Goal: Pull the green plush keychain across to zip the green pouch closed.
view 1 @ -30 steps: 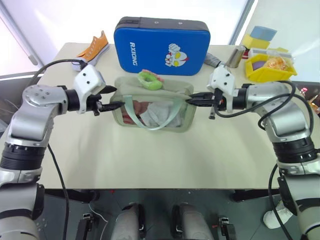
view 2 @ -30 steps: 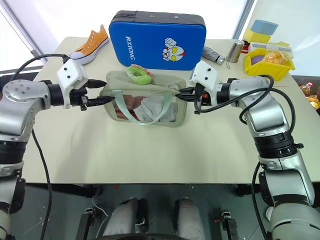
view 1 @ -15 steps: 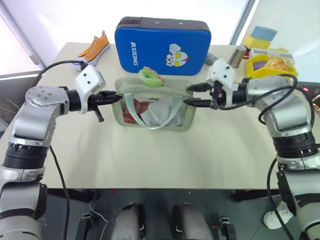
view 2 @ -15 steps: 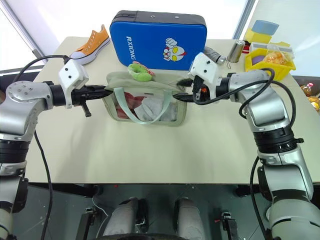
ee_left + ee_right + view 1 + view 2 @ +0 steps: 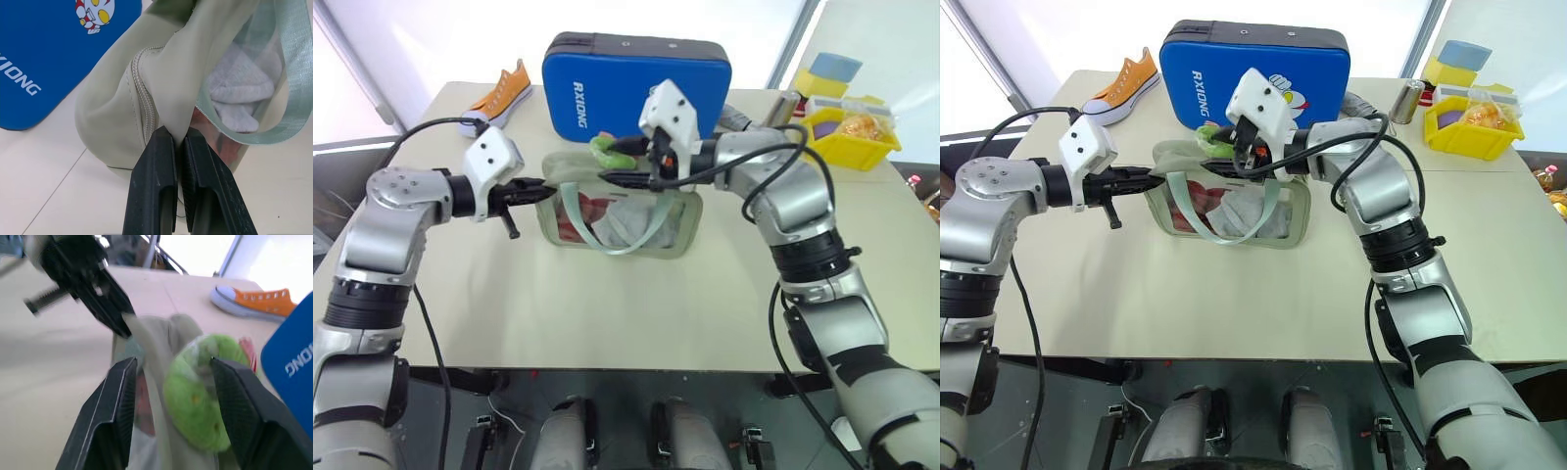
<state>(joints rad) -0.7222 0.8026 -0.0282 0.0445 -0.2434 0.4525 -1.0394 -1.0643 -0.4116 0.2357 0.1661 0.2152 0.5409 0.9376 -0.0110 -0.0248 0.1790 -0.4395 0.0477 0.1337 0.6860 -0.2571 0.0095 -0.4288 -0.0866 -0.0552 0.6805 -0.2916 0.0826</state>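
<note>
The table [image 5: 607,313], a pale beige flat surface, is running off the frame at its right edge in the head views, and the blue padded case [image 5: 636,83] at upper centre is standing partly behind the right arm. The green pouch [image 5: 617,211], soft sage fabric with a clear front window and a mint webbing loop, is sitting at centre frame; its contents are showing only as red and white cloth shapes, not identifiable. Its top zip is largely hidden under the right gripper [image 5: 617,164], so how far it is shut cannot be told. The left gripper [image 5: 178,147] is pinching the fabric at the pouch's left end beside the zip track, its black fingers pressed together on the cloth. The right gripper is reaching in from the upper right with its fingers [image 5: 117,396] spread, and the green plush keychain [image 5: 200,391], a fuzzy lime ring with a pink edge, is lying between them at the pouch's top rim; contact cannot be confirmed. An orange sneaker [image 5: 494,93] is lying at upper left.
</note>
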